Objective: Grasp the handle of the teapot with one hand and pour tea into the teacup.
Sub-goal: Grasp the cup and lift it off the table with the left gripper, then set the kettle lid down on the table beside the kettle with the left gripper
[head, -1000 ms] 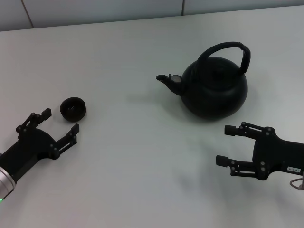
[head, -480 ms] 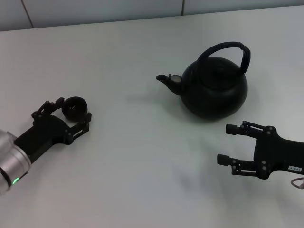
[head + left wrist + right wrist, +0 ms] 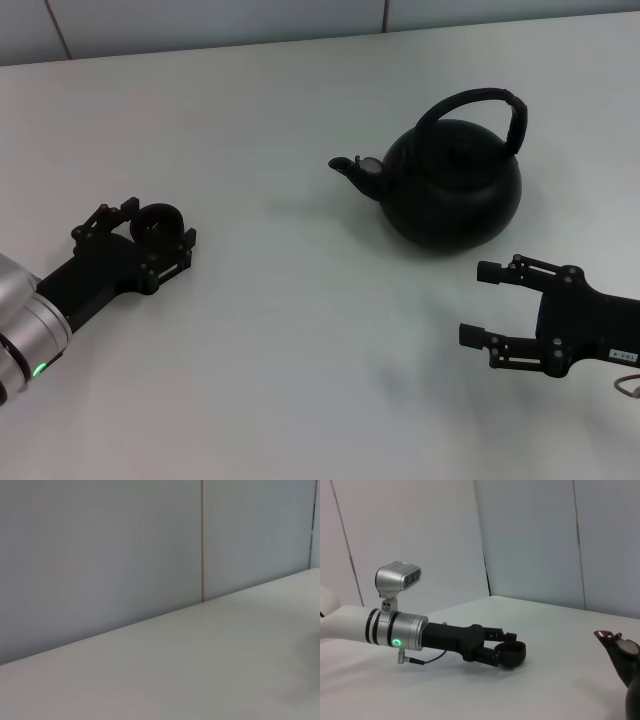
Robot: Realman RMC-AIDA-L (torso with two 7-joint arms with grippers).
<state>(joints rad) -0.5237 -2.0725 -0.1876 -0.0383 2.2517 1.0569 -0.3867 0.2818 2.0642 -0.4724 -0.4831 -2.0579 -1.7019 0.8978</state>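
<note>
The black teapot stands at the right middle of the white table, its spout pointing left and its arched handle upright. Its spout also shows in the right wrist view. The small black teacup sits at the left. My left gripper is open, with its fingers on either side of the teacup; the right wrist view shows the gripper and the teacup too. My right gripper is open and empty, in front of the teapot, apart from it.
A grey panelled wall runs behind the table's far edge. The left wrist view shows only the wall and bare tabletop.
My left gripper has moved forward and to the right, so that the teacup now lies between its open fingers. The right gripper has barely moved. The teapot has not moved.
</note>
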